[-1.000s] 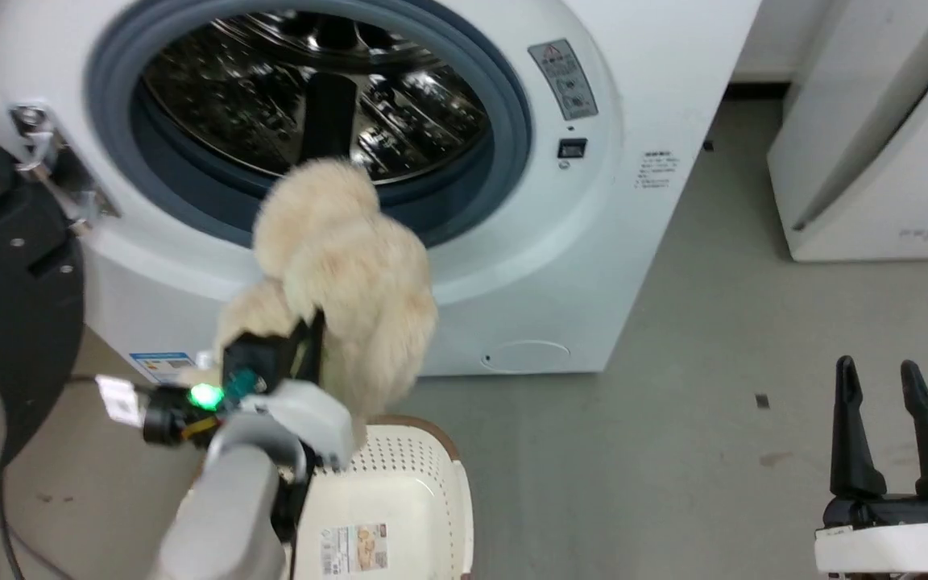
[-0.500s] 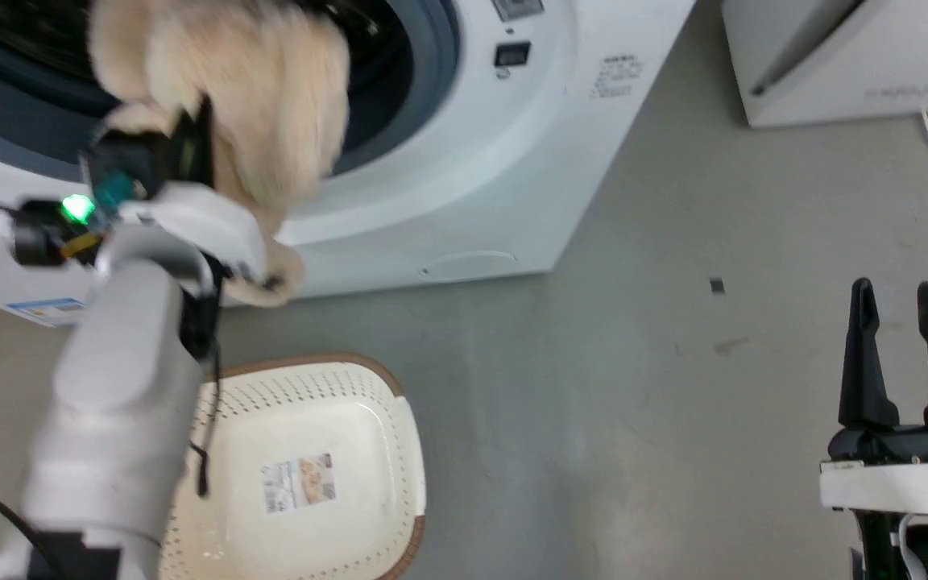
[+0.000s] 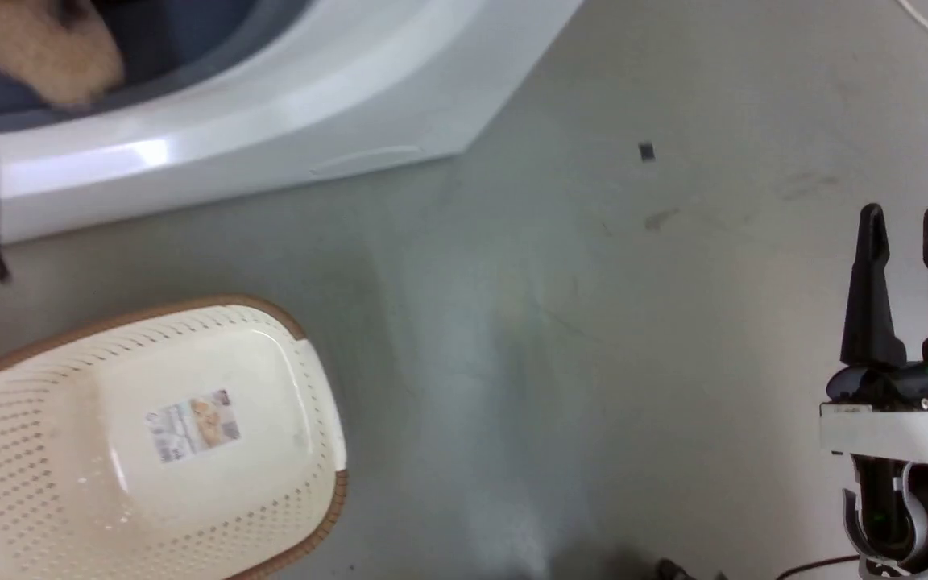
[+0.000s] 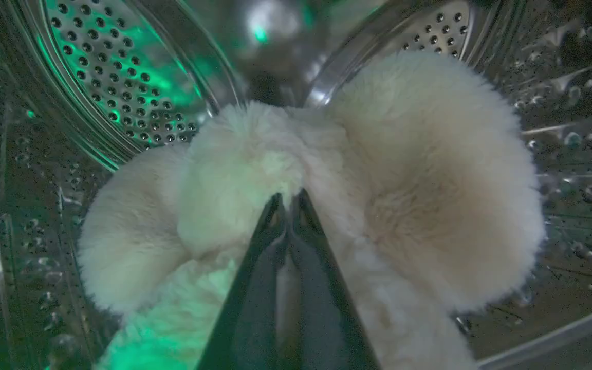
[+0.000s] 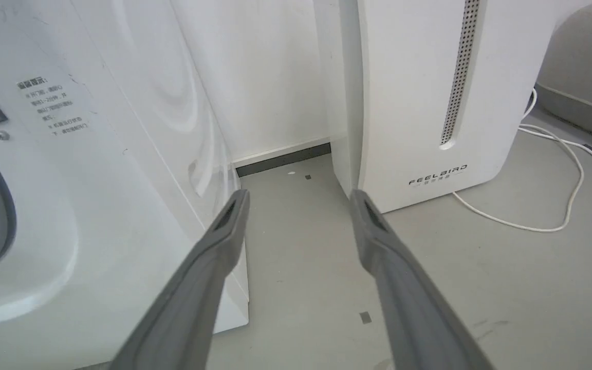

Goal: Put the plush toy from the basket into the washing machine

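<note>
At far left, within the washing machine (image 3: 271,105), the left gripper (image 4: 290,203) pinches the plush toy (image 4: 429,180) inside the steel drum (image 4: 121,77), fingers pressed together on its fur. Released too near the opening, a limb could flop back over the gasket. The basket (image 3: 339,491) sits empty on the floor, and the right gripper (image 3: 903,213) hangs spread at far right.

The head view was evenly lit but smeared with motion blur, a glare streak lying along the washing machine (image 3: 134,153) at the far left. The left wrist view was dim inside the drum (image 4: 121,77), green light glinting off its left wall and tinting the near left of the plush toy (image 4: 429,180). The right wrist view was bright, crisp, and bowed at its edges.
</note>
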Robot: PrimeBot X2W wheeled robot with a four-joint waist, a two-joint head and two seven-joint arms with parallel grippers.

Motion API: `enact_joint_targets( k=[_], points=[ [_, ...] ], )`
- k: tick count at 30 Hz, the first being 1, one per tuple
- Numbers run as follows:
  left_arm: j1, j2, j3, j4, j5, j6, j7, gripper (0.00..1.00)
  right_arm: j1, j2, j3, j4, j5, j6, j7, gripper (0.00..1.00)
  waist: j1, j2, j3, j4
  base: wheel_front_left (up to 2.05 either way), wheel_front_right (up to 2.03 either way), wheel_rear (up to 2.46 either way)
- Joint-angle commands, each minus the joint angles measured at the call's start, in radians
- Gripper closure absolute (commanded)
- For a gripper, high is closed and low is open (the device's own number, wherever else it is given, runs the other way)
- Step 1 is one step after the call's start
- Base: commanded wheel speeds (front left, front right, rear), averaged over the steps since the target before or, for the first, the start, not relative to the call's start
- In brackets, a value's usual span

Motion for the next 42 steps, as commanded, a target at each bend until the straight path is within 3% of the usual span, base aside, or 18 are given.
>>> enact_joint_targets(
  k=[1, 10, 11, 12, 13, 21, 30, 42],
  points=[
    [-0.048, 0.011, -0.002, 0.006, 0.005, 0.005, -0.007, 1.00, -0.019, 0.000, 0.002, -0.005, 0.007, -0.001, -0.004, 0.00, -0.0001, 0.0000, 0.060, -0.044, 0.00, 0.00, 0.00],
    [-0.211, 0.053, -0.008, 0.046, 0.019, 0.035, -0.007, 1.00, -0.046, 0.000, 0.025, -0.017, 0.030, -0.001, -0.004, 0.00, -0.0001, 0.0000, 0.134, -0.073, 0.00, 0.00, 0.00],
    [-0.215, 0.053, -0.009, 0.042, 0.021, 0.041, -0.007, 0.73, -0.047, 0.000, 0.028, -0.017, 0.029, -0.001, -0.004, 0.00, -0.0001, 0.0000, 0.137, -0.072, 0.00, 0.00, 0.00],
    [-0.216, 0.051, -0.011, 0.033, 0.024, 0.049, -0.007, 0.09, -0.048, 0.000, 0.029, -0.018, 0.028, -0.001, -0.004, 0.00, -0.0001, 0.0000, 0.140, -0.069, 0.00, 0.00, 0.00],
    [-0.212, 0.044, -0.009, 0.030, 0.020, 0.053, -0.007, 0.00, -0.049, 0.000, 0.028, -0.018, 0.027, -0.001, -0.004, 0.00, -0.0001, 0.0000, 0.140, -0.065, 0.00, 0.00, 0.00],
    [-0.104, -0.007, -0.002, 0.007, -0.006, 0.062, -0.007, 0.00, -0.053, 0.000, 0.021, -0.011, -0.001, -0.001, -0.004, 0.00, -0.0001, 0.0000, 0.097, -0.021, 0.00, 0.00, 0.00],
    [0.130, -0.077, 0.001, -0.104, -0.018, 0.080, -0.007, 0.00, -0.028, 0.000, 0.036, -0.005, -0.061, -0.001, -0.004, 0.00, -0.0001, 0.0000, -0.036, 0.050, 0.00, 0.00, 0.00],
    [0.630, -0.216, 0.031, -0.459, -0.011, 0.102, -0.007, 0.00, 0.076, 0.000, 0.030, 0.006, -0.168, -0.001, -0.004, 0.00, -0.0001, 0.0000, -0.307, 0.184, 0.00, 0.00, 0.00]
  ],
)
